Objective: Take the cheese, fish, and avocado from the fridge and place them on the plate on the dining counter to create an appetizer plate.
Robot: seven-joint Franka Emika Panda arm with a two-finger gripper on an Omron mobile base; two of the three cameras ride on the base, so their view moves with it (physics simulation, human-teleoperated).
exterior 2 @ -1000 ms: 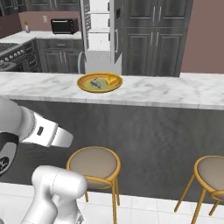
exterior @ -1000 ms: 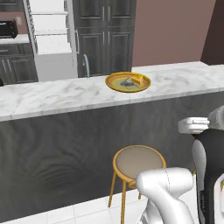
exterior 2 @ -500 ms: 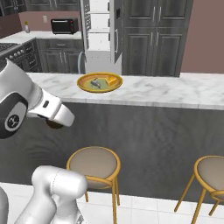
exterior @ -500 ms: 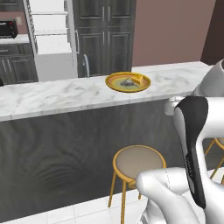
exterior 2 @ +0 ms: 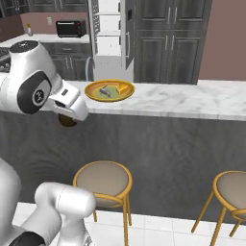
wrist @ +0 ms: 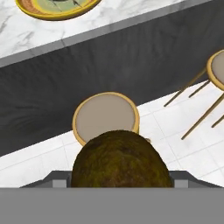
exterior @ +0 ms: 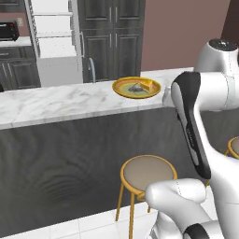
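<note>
1. Holding the dark brown-green, rough-skinned round avocado [wrist: 120,158] between its jaws, set wide around it, the tool [exterior 2: 68,120] hangs in front of the counter, higher than the white marble tabletop [exterior: 60,100].
2. Already on the round yellow-orange plate [exterior 2: 109,91]: the yellow-orange cheese wedge [exterior 2: 123,89] and the small grey-brown fish [exterior 2: 104,91].
3. Left to do, by my reading: carry the avocado over the tabletop edge and set it on the plate's free part.

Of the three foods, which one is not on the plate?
The avocado: a dark brown-green ball held in the gripper above a stool. The cheese and fish lie on the plate.
</note>
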